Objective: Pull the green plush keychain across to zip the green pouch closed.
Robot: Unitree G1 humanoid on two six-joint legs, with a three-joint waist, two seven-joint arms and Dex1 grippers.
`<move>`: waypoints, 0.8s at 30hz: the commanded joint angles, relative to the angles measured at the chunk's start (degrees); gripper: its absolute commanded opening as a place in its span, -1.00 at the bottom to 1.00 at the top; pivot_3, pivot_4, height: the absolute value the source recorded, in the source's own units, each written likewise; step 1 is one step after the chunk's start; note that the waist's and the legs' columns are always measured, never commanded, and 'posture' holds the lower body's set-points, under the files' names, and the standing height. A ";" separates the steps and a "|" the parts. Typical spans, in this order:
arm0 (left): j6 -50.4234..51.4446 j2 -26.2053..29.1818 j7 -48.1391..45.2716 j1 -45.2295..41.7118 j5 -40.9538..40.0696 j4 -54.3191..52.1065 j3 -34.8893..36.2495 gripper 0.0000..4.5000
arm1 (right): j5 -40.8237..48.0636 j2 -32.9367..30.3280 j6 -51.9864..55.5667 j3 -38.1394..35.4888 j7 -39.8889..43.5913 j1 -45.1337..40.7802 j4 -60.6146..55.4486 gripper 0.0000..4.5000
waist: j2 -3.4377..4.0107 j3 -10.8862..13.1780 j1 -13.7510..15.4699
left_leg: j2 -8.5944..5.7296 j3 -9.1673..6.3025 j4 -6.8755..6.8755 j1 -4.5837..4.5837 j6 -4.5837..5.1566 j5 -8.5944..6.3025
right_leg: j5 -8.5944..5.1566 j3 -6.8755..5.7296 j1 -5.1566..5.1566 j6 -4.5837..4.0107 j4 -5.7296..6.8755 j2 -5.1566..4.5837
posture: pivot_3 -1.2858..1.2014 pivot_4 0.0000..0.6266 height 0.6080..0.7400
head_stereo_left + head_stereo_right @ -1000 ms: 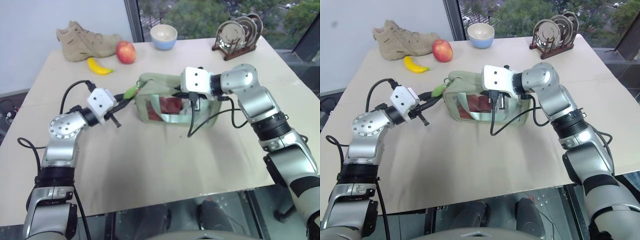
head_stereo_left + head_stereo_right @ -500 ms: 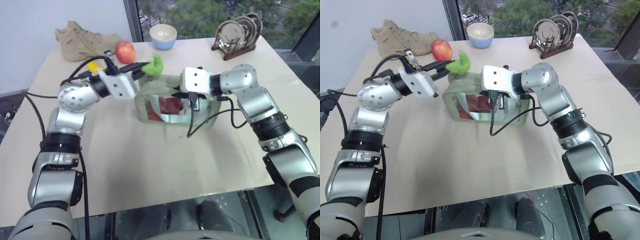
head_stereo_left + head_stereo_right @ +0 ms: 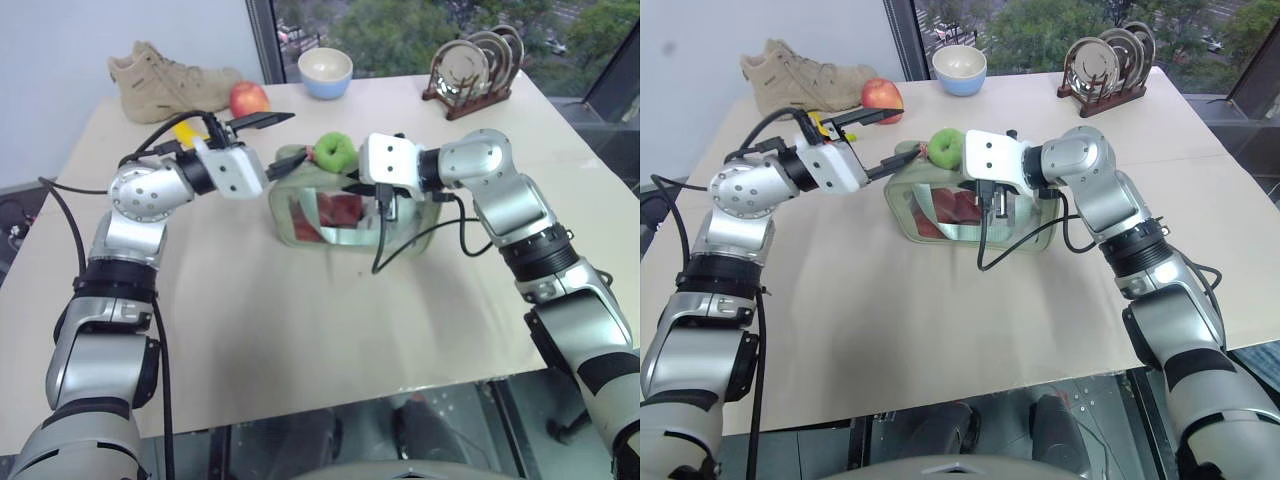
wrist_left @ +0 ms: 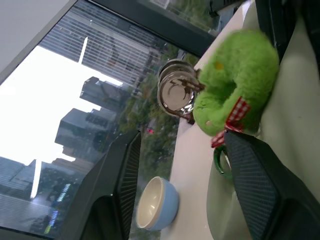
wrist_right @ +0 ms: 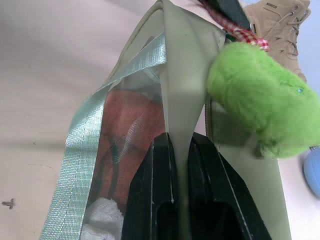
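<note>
Your left gripper (image 3: 272, 143) has its two black fingers spread apart, with nothing between them. The small lime-green plush keychain (image 3: 335, 152) sits just beyond those fingertips, resting on top of the boxy sage-green fabric pouch (image 3: 345, 210), a red-checked ribbon (image 4: 231, 120) at its base. Your right gripper (image 5: 180, 150) has its fingers pressed together on the pouch's pale top edge, with the plush just beside them. Through the clear window beneath that grip you can see reddish items. Past your left gripper lie a red apple (image 3: 249, 98), a tan boot (image 3: 165, 70) and a blue bowl (image 3: 326, 72).
</note>
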 commanded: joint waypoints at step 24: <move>41.42 -9.52 -4.44 25.07 -21.97 -20.56 11.32 0.24 | 0.95 -1.66 -0.05 -0.98 1.30 0.24 -2.03 -1.00 | -0.08 -0.07 0.26 | -0.14 -0.03 0.06 0.18 0.00 0.00 | 0.01 0.01 0.09 -0.01 -0.02 0.00 | 0.03 -0.52 1.00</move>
